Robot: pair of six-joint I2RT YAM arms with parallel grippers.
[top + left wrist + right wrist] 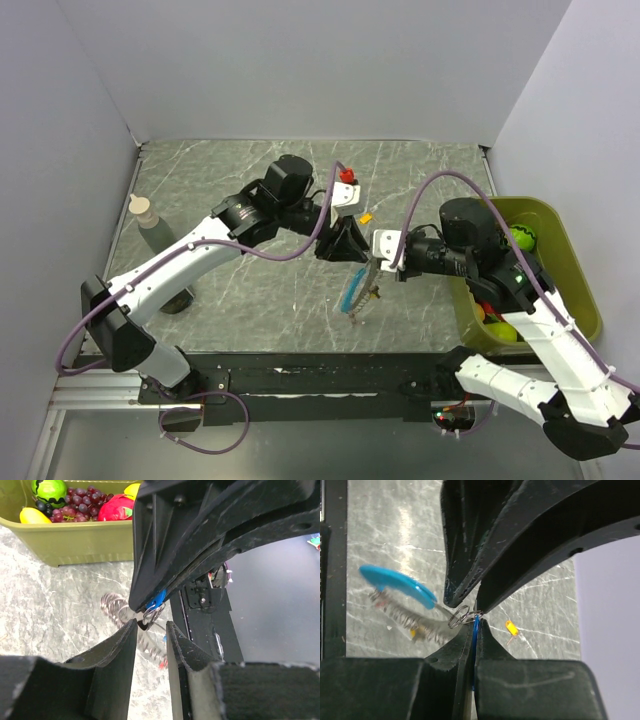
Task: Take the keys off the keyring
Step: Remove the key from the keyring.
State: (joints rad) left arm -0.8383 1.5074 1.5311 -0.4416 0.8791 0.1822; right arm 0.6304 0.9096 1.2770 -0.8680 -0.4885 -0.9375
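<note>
My right gripper [475,620] is shut on a thin blue key [476,630] held edge-on between its pads. The keyring [461,616], a small silvery wire ring, hangs at that key's tip, with a springy coil [415,622] and a light-blue strip [400,585] trailing from it. My left gripper [151,625] faces it with jaws open; the keyring [152,614] and blue key [158,600] sit just beyond its fingertips, nothing between the pads. An orange key [511,627] lies loose on the table [250,290]. From above, both grippers [350,248] [380,260] meet mid-table over the strip [352,290].
An olive bin [575,285] of toy fruit stands at the right, also behind the grippers in the left wrist view [75,542]. A bottle [150,220] stands at the left. A small red piece [347,177] shows by the white part of my left gripper's wrist.
</note>
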